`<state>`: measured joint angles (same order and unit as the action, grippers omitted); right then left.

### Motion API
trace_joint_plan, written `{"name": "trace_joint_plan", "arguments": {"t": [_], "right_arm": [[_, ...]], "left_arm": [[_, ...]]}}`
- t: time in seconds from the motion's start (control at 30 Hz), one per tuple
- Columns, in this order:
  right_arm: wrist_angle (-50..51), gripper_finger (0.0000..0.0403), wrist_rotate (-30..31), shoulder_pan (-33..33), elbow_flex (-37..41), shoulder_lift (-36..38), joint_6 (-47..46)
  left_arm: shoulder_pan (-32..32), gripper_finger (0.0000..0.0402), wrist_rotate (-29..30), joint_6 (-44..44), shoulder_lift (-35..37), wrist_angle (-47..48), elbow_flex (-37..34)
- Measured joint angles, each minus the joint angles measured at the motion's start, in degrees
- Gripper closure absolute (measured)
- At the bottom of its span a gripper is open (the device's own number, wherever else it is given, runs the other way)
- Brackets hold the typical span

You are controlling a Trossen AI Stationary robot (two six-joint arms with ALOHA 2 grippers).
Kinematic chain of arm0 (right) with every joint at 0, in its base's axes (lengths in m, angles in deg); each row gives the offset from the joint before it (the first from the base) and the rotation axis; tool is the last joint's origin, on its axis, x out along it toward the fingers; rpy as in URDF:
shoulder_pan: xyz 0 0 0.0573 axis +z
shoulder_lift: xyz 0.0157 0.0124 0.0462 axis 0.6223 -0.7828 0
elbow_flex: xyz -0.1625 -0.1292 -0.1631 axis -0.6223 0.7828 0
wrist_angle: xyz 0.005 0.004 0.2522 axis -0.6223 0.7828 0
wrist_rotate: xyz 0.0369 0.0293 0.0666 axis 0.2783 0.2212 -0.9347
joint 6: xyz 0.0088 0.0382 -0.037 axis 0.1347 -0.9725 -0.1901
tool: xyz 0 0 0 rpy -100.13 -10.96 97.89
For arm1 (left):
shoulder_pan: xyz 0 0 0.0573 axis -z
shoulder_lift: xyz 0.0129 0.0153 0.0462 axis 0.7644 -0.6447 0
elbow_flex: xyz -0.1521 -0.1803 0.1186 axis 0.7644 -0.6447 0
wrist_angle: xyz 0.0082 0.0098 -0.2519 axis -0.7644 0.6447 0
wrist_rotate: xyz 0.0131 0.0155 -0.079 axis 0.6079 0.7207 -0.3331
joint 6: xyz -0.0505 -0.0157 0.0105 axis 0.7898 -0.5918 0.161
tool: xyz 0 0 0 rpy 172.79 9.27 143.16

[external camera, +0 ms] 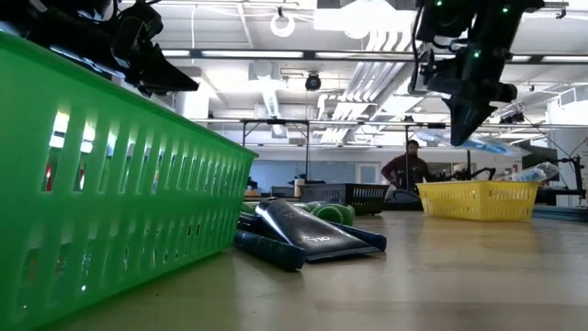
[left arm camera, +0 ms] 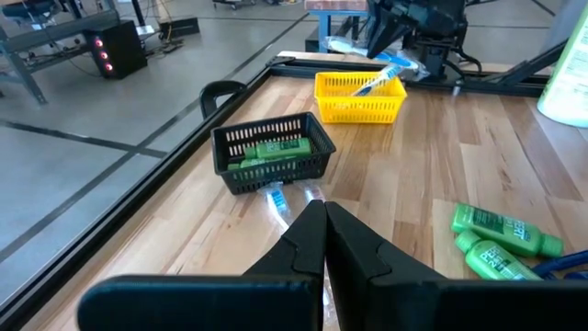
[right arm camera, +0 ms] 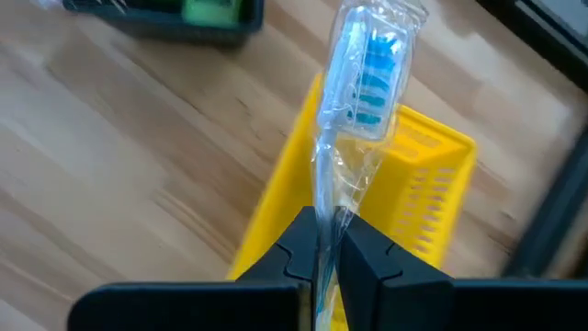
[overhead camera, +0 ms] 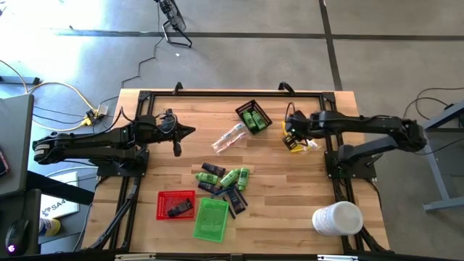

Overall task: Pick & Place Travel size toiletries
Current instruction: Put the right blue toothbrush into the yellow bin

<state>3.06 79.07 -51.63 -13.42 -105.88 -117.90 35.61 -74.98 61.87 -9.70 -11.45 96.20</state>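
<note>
Your right gripper point(right arm camera: 326, 241) pinches a clear crinkly-wrapped toothbrush point(right arm camera: 363, 69), blue bristles, above the slotted yellow plastic tray point(right arm camera: 418, 184); left gripper point(left arm camera: 323, 241) is closed and empty over the wood-grain table point(overhead camera: 290, 210), glossy green bottles point(overhead camera: 235, 177) mid-table

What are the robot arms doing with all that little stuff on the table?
They are sorting tiny travel toiletries into small trays. The right tool is shut on a clear-wrapped toothbrush and holds it over the yellow tray. The left tool is shut and empty, waiting above the table. The black tray already holds green bottles. A pile of green bottles and dark packets still lies on the wood near the red tray and the green tray.
</note>
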Motion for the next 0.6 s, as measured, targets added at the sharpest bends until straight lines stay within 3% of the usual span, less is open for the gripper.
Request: {"name": "trace_joint_plan", "arguments": {"t": [0.2, 0.6], "right_arm": [[9.3, 0.0388, 0.1, -1.9, -6.0, -6.6, 5.9], [11.7, 0.0388, -2.1, -4.7, -7.3, -15.2, 15.7]], "left_arm": [[0.0, 0.0400, 0.0, 0.0, 0.0, 0.0, 0.0], [0.0, 0.0400, 0.0, 0.0, 0.0, 0.0, 0.0]]}}
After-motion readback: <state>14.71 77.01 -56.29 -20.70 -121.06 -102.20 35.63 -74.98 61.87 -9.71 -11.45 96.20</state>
